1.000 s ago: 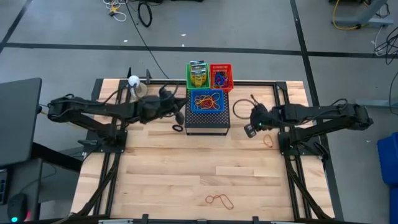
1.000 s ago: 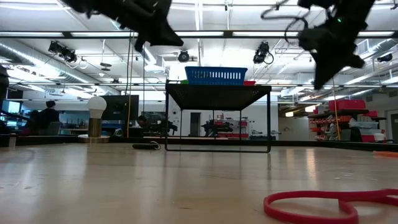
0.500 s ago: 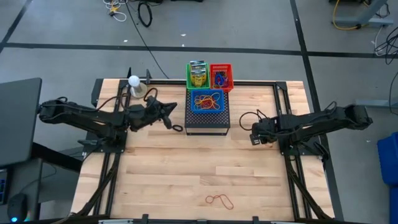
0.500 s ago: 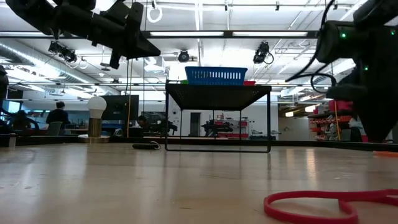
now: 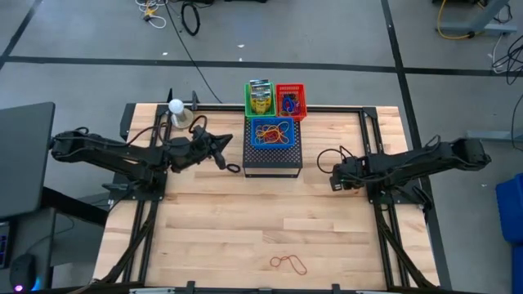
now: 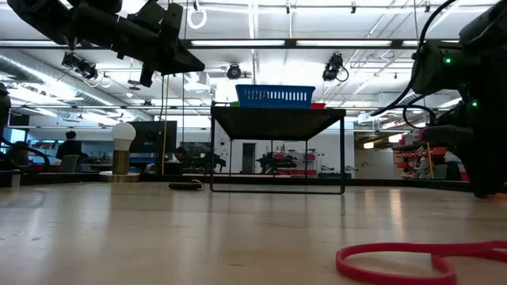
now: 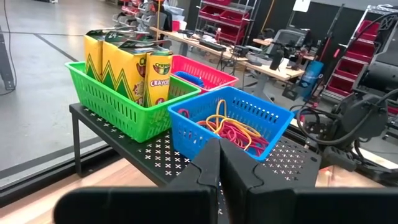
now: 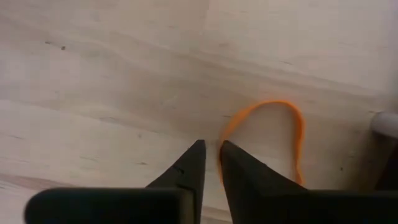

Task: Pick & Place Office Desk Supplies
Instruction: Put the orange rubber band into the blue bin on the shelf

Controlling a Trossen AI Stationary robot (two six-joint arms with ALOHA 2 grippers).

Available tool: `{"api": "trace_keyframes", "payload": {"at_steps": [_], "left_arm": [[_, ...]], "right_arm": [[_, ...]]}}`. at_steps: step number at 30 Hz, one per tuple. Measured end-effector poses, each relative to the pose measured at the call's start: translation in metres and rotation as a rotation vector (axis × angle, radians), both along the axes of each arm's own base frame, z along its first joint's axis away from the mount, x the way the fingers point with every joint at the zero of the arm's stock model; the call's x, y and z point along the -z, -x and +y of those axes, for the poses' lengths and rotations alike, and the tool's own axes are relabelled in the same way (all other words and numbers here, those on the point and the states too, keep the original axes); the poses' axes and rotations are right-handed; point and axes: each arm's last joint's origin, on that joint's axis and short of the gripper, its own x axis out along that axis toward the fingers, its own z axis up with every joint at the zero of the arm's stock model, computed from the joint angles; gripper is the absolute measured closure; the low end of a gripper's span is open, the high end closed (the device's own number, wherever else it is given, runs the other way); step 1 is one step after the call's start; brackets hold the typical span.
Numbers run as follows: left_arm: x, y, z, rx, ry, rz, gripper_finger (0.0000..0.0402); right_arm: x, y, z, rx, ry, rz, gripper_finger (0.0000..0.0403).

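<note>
Right tool (image 8: 210, 152) narrowly parted over orange rubber band (image 8: 292, 127) — band's near end hidden.

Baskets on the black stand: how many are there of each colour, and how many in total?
Green basket: 1
Red basket: 1
Blue basket: 1
Total: 3

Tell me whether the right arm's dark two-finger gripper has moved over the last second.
Yes. In the high view the right gripper has shifted slightly away from the black mesh stand, toward the table's near edge.
</note>
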Motion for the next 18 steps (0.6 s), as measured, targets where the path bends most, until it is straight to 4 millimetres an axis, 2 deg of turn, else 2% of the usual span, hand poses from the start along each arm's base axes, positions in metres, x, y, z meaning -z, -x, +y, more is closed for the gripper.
{"api": "trace_keyframes", "payload": {"at_steps": [7, 10, 13, 18], "left_arm": [[0.0, 0.0, 0.0, 0.0, -0.004, 0.008, 0.0394], [0.004, 0.001, 0.0, 0.004, -0.01, 0.02, 0.0394], [0.011, 0.004, 0.0, 0.015, -0.026, 0.041, 0.0394], [0.014, 0.016, -0.003, 0.131, -0.044, -0.048, 0.0394]], "right_arm": [[-0.004, -0.002, 0.0, -0.049, 0.001, 0.004, 0.0397], [-0.022, -0.016, 0.001, -0.12, 0.003, -0.073, 0.0395], [-0.049, -0.029, 0.001, -0.204, 0.001, -0.112, 0.0399], [-0.121, -0.045, 0.003, -0.304, 0.101, -0.204, 0.0401]]}}
